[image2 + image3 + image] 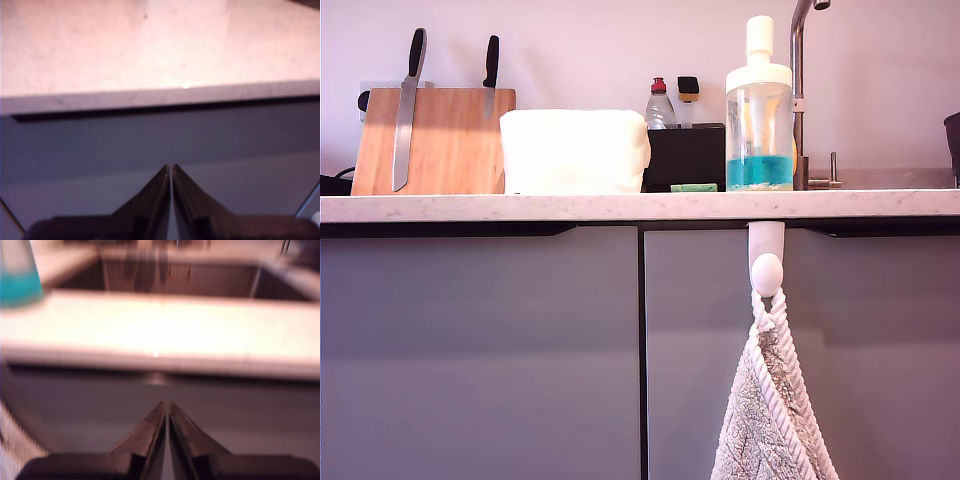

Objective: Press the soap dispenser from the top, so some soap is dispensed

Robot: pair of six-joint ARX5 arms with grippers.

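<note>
— What do we see of the soap dispenser (759, 110)?
— A tall clear cylinder with a wide white cap and a white plunger knob standing up from it. It stands upright on the table (620, 206), towards the exterior view's right, near the front edge. The soap (759, 171), teal-blue, fills only its lower part.

— What is around it?
— Just beside it on the exterior view's right rises a metal tap (801, 90). On its other side sits a black box (686, 155), with a small clear bottle with a red cap (659, 105) behind it and a flat green sponge (693, 187) lying in front. Further to the exterior view's left we see a white folded cloth bundle (574, 150), then a wooden knife block (432, 140) with two black-handled knives (408, 105) on its face.

— Anything in the way of the knob?
— Nothing touches it from above. Below the table edge, a white hook (766, 262) holds a grey towel (772, 410) against the cabinet front.

— And our fingers?
— My first gripper (171, 169) has its fingers pressed together, holding nothing, in front of the cabinet below the table edge. My second gripper (166, 405) is likewise closed and empty, low before the cabinet; its blurred view catches the dispenser's teal base on the table and a sink (180, 277) beyond. Neither gripper shows in the exterior view.
</note>
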